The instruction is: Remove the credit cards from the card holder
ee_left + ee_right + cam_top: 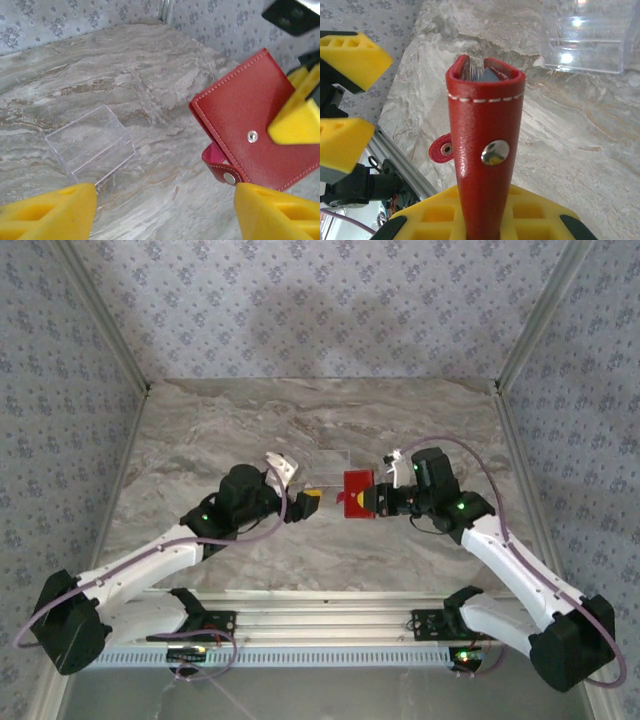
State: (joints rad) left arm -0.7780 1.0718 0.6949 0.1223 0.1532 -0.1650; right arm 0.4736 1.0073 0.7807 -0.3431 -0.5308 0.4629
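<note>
Progress: no card out | right gripper point(374, 502) clamped on card holder point(356, 494), frame centre | left gripper point(311, 502) fingers apart, empty | credit cards point(487, 75) apparently inside; extraction pending.

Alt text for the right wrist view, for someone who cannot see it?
A red card holder runs up the middle of the picture, clamped at the bottom between the yellow jaws of the right gripper, with grey layers showing inside its top end. At the left edge the left gripper has its jaws open and empty; a clear stand sits on the marble table.
</note>
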